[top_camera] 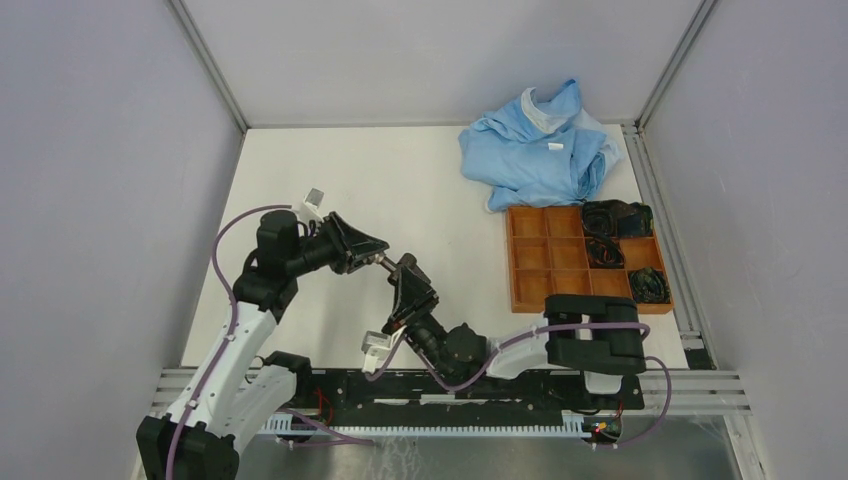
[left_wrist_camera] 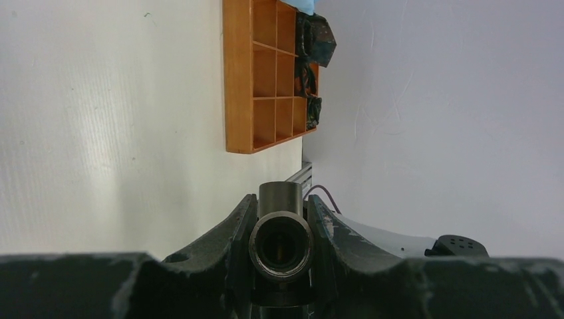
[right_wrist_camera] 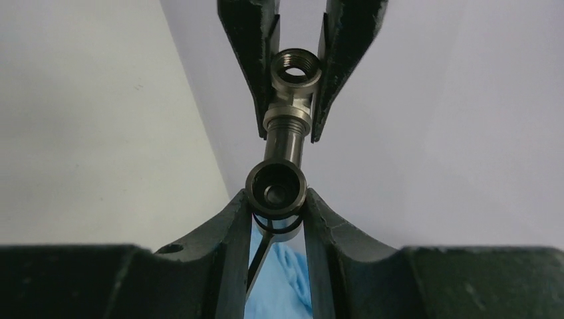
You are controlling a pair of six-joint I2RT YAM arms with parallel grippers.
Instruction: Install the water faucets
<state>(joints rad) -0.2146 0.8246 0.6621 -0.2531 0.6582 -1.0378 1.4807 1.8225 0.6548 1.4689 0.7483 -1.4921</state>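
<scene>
Right wrist view: right fingers (right_wrist_camera: 226, 246) clamp the longer fitting (right_wrist_camera: 276, 189), left fingers (right_wrist_camera: 249, 40) grip the T-shaped fitting (right_wrist_camera: 287, 100) just ahead; parts aligned, joining seemingly unfinished.

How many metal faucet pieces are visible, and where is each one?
2. The T-shaped fitting is clamped in the left pincer; the longer piece sits in the right pincer, in line with it. No others show.

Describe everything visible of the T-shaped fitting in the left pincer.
The T-shaped fitting is silvery grey, shiny metal with round open ends, one bore threaded inside. The left pincer clamps its body from both sides. Its threaded collar meets the longer piece, in line with it and seemingly joined, which the right pincer grips.
</scene>
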